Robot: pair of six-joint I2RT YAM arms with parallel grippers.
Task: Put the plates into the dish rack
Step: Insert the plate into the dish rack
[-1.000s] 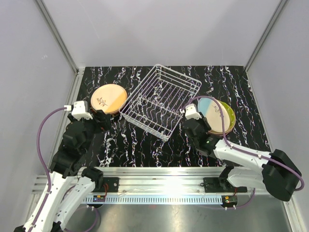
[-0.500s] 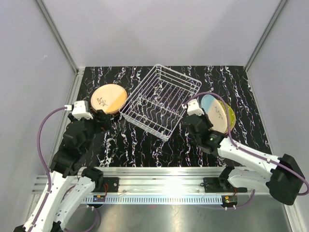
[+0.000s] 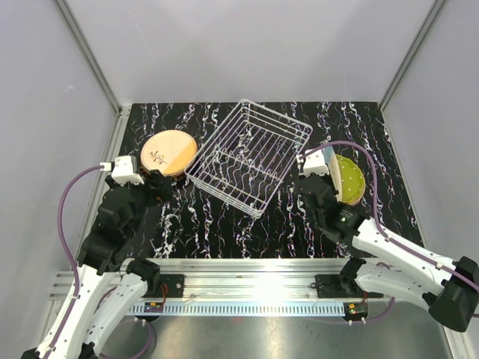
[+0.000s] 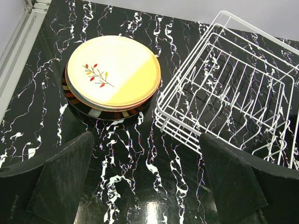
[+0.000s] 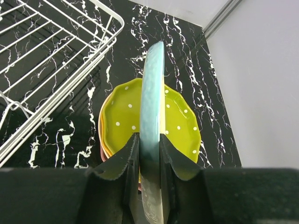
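My right gripper [image 5: 150, 154] is shut on the rim of a cream-blue plate [image 5: 153, 107], held on edge above a yellow-green dotted plate [image 5: 180, 123] that tops the right stack. From above, the lifted plate [image 3: 330, 172] stands tilted just right of the dish rack [image 3: 251, 153], which holds nothing. A peach plate with a sprig motif [image 4: 113, 70] tops the left stack [image 3: 169, 152], with a black plate at its bottom. My left gripper [image 4: 147, 179] is open over bare table, in front of that stack and the rack [image 4: 233, 102].
The table is black marble-patterned [image 3: 224, 224], walled by pale panels on three sides. An aluminium rail [image 3: 247, 273] runs along the near edge. The rack sits turned at an angle between the two stacks.
My right gripper has lifted the cream-blue plate off the right stack and tipped it onto its edge, uncovering the yellow-green plate. The left arm has not moved.
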